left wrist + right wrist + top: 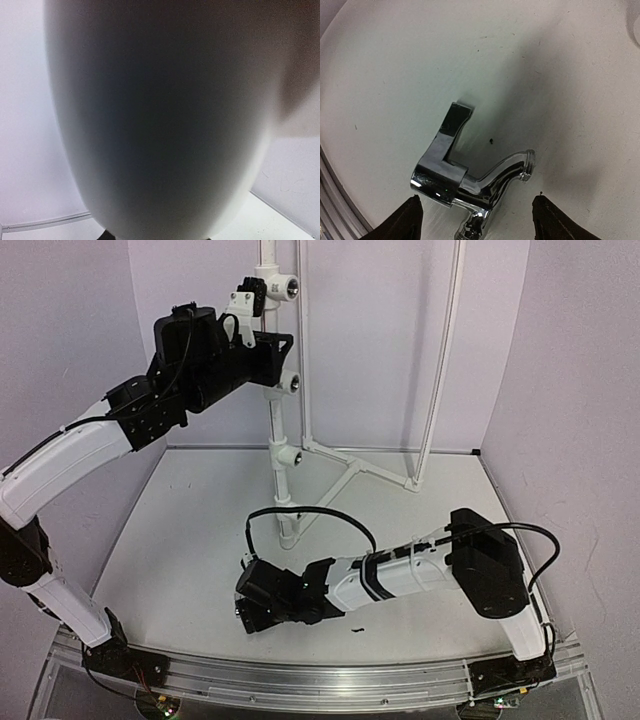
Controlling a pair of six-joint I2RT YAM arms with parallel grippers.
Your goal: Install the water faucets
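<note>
Showing faucet (470,175) on table (395,60) between spread right fingers (404,223): right wrist only.

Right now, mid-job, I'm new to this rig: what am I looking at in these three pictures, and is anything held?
Two robot arms are bolted at the near table edge. The overhead view shows both. The left gripper is at the white pipe stand, below the top fitting; whether it grips, I cannot tell. Its wrist camera shows mostly a blurred dark grey shape. The right wrist camera looks down at a chrome faucet lying on the table, between the open fingers of the right gripper, not held.
</note>
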